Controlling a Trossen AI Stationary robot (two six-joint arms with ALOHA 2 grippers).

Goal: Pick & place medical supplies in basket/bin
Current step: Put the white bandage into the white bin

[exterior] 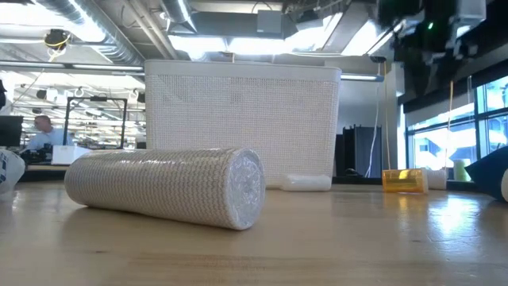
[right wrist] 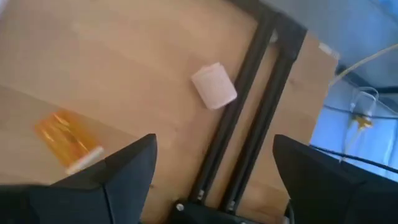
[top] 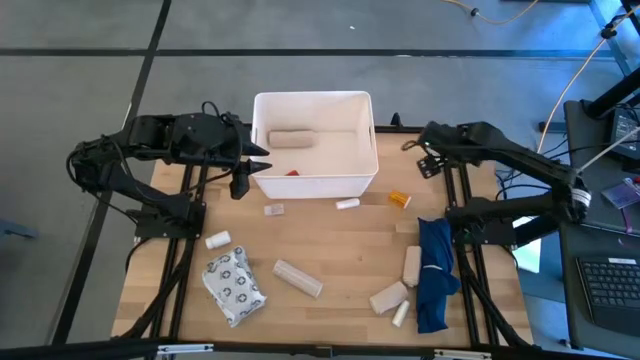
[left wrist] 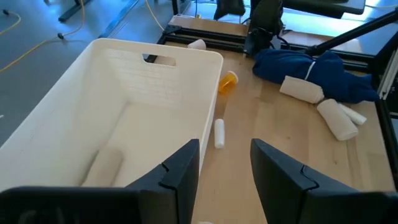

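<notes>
The left gripper hung at the left wall of the white bin, its fingers parted with nothing between them. Below it, on the wooden surface, a small white roll lay near the left edge, and just in front of that sat the crinkly grey packet with dark rings. A tiny white piece lay close to the bin's front wall. A beige roll lay at a slant near the middle of the surface.

Inside the bin, a beige roll rested toward the back and a small red item near the front wall. A white tube lay just outside the front wall, with the orange bottle to its right.

Further right, two beige rolls and a small white tube lay beside the dark-blue cloth. The right gripper hovered at the bin's right side, jaws wide apart and empty.
</notes>
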